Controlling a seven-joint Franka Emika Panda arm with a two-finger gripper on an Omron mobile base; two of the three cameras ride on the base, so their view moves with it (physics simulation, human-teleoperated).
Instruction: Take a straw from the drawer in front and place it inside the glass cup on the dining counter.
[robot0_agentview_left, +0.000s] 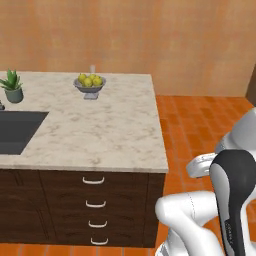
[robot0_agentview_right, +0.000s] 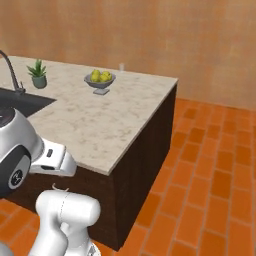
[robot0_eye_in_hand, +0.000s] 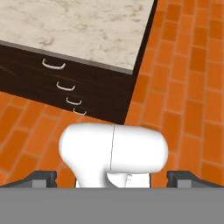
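The dining counter (robot0_agentview_left: 115, 135) is a beige marble island over dark-brown cabinets. Its front carries a stack of several drawers with curved silver handles, all shut; the top drawer (robot0_agentview_left: 93, 181) (robot0_eye_in_hand: 54, 65) lies just under the counter edge. The straw is hidden. A small clear glass cup (robot0_agentview_left: 92, 68) (robot0_agentview_right: 121, 66) stands near the far edge, behind the bowl of lemons. In the hand view my gripper (robot0_eye_in_hand: 113, 178) is open, its fingertips (robot0_eye_in_hand: 42, 177) far apart with nothing between them, well back from the drawers and above the tiled floor.
A grey footed bowl of lemons (robot0_agentview_left: 90, 84) (robot0_agentview_right: 100, 80) stands near the cup. A potted plant (robot0_agentview_left: 13, 87) (robot0_agentview_right: 38, 75), a dark sink (robot0_agentview_left: 15, 130) and a faucet (robot0_agentview_right: 11, 70) are on the left. Orange tile floor (robot0_agentview_right: 210, 170) spreads to the right.
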